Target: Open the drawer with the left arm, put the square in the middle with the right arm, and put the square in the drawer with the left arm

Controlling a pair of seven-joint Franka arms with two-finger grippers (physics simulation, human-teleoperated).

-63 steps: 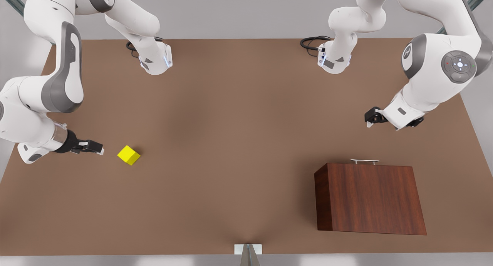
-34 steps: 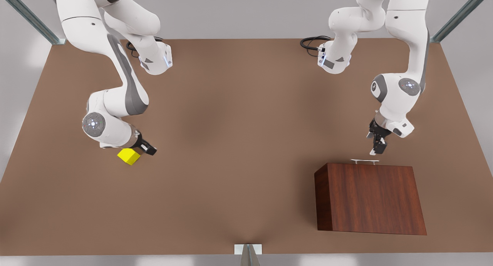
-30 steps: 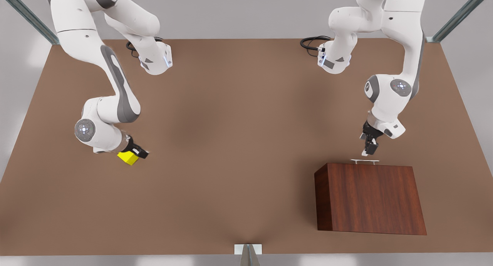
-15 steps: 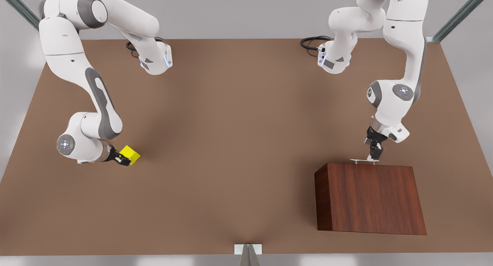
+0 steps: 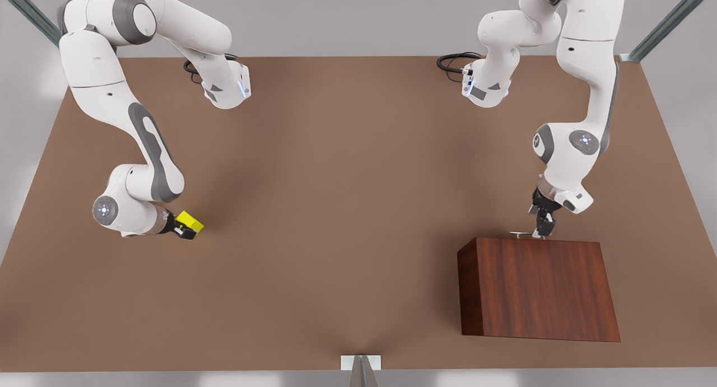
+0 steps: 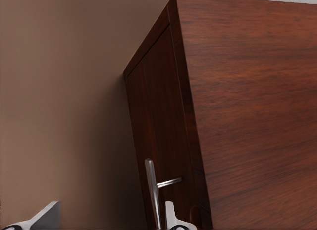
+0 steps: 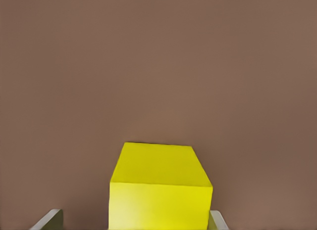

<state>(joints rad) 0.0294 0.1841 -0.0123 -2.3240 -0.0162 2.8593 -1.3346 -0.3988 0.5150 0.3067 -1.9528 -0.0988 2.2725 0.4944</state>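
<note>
Because the square (image 7: 160, 184) looks small, hard and light, my open right gripper (image 7: 130, 221) takes its flat sides well in from the tabletop's (image 5: 336, 208) edges, while my open left gripper (image 6: 108, 221) takes the drawer's thin handle (image 6: 152, 190).

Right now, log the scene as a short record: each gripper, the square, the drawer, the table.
left gripper: at the drawer handle, fingers open either side of the bar
right gripper: at the square, fingers open on both sides of it
square: yellow cube resting on the table, on the front view's left
drawer: closed, flush in the wooden cabinet
table: brown; its middle stretch is where the square goes
</note>
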